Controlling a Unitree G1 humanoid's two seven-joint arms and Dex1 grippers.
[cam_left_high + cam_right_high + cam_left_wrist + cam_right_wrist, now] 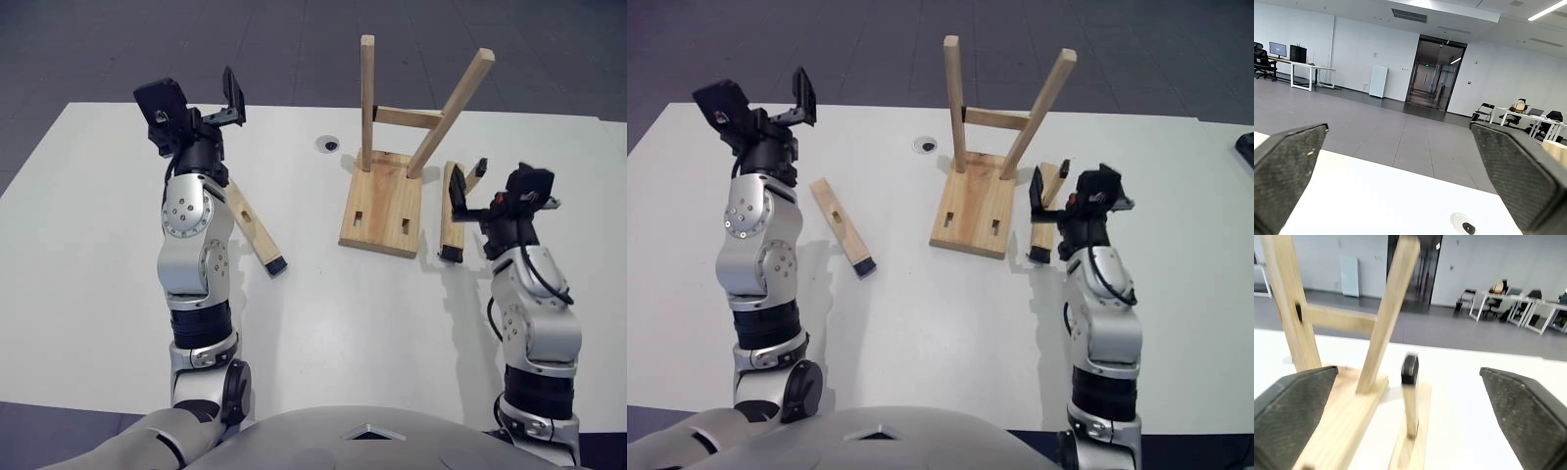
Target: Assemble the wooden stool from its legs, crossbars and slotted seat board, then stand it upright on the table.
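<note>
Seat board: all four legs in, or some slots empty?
Half fitted. On the seat board two legs, joined by a crossbar, stand in the far end; both near slots are empty.

Right gripper [1408, 382] spread wide, dark padded fingers [1293, 416] well apart, gripping nothing. Past them, flat on the white table [1474, 382], the slotted seat board [1337, 426]. Planted in it, a near-upright leg [1290, 313] and a tilted leg [1388, 308], spreading apart away from the board, joined by a crossbar [1339, 318]. Just beside the board, a loose leg [1400, 455] flat on the table, with a thin stick [1410, 406] rising from it, tipped by a dark cap [1410, 369]. Behind, grey floor [1459, 333], a dark doorway [1429, 274], desks [1542, 308] and chairs [1466, 298].
</note>
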